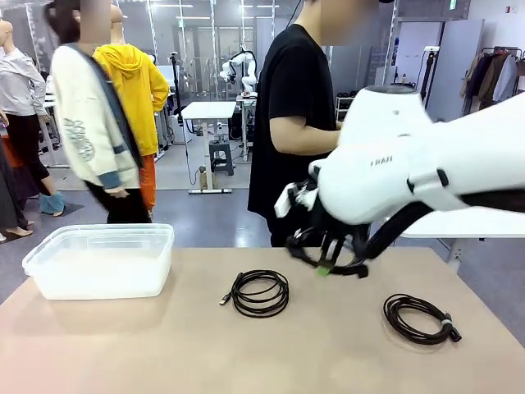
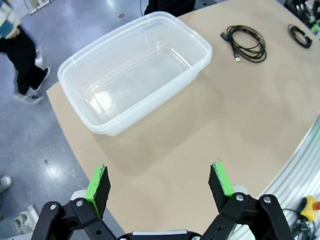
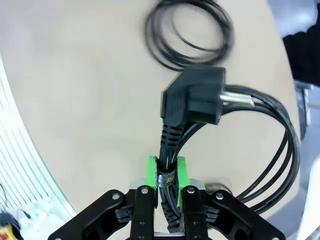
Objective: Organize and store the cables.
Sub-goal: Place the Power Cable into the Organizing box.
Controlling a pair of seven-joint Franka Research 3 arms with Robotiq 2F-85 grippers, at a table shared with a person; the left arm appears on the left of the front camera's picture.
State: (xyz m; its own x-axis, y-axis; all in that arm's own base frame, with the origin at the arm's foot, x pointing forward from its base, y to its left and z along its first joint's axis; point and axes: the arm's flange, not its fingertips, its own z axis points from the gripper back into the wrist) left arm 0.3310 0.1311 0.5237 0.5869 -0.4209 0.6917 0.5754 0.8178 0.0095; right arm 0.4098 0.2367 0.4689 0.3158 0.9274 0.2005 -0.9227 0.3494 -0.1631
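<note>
Cables of black cord, each wound into a round coil, are seen in three places. One coiled black power cord is grasped by the right gripper. The green pads are clenched on its bundled strands at a small grey tie. A chunky angled black plug stands just beyond the fingertips, and the loops bulge out to one side of the jaws. The lower end of the loops passes behind the gripper. Farther ahead of these jaws a blurred black coil lies on the table; which of the loose coils it is cannot be told.

In the front view the right gripper is largely hidden behind its bulky white arm and is raised over the tan table. A thin black coil with a small plug end lies on the table below the jaws, toward the robot's left. A tied black coil lies well apart on the other side.

The left gripper is released, its green pads standing wide apart with bare table between them. A clear rectangular plastic tub sits ahead of these jaws. Beyond the tub both loose coils are seen, the nearer plainly, the farther small and hard to make out.
</note>
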